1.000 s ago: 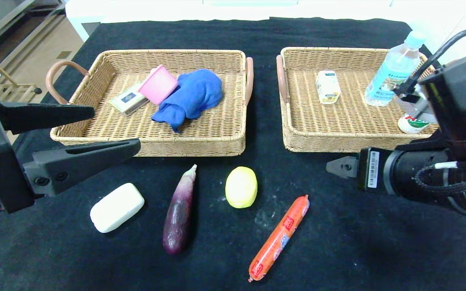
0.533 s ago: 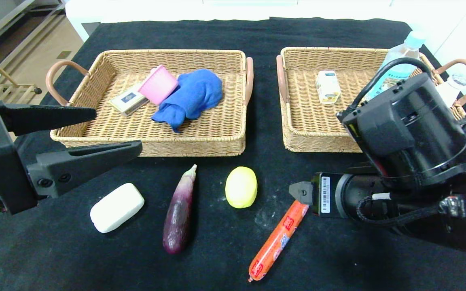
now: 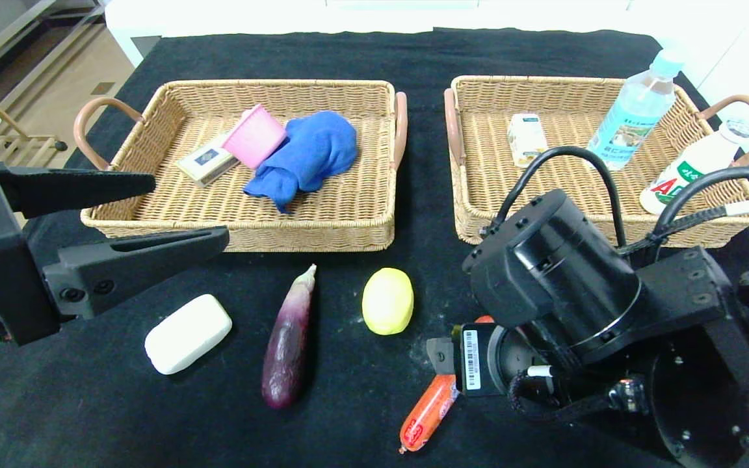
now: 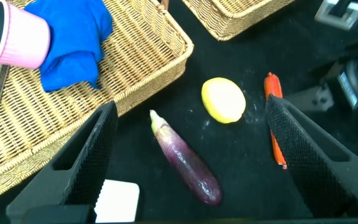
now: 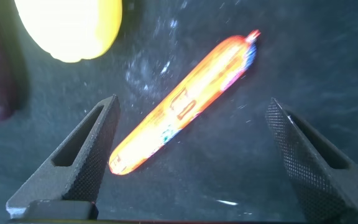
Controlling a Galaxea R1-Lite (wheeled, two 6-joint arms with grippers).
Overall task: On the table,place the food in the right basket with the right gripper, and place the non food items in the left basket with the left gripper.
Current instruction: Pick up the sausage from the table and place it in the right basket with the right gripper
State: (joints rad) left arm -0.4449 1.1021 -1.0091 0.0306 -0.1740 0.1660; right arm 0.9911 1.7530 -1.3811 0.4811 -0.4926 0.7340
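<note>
Going left to right with the sausage as the landmark: far to its left the left gripper (image 3: pixel 183 211) hangs unmoved above the table (image 3: pixel 121 416), jaws wide apart and empty, over the white soap bar (image 3: pixel 188 333). The left basket (image 3: pixel 348 237) behind holds a blue cloth (image 3: pixel 309 156), a pink cup (image 3: pixel 254 135) and a small box (image 3: pixel 205 159). The aubergine (image 3: pixel 289 338) and the yellow fruit (image 3: pixel 387 301) lie between soap and sausage.

Within the last second the right gripper (image 5: pixel 191 162) has swung out from the right basket (image 3: pixel 478 224) and down over the sausage (image 3: pixel 428 416); its jaws stand apart, straddling it, apparently not yet touching. The right basket already holds a carton (image 3: pixel 525 138), a water bottle (image 3: pixel 634 110) and a drink bottle (image 3: pixel 693 170). A grasp on the sausage looks imminent.
</note>
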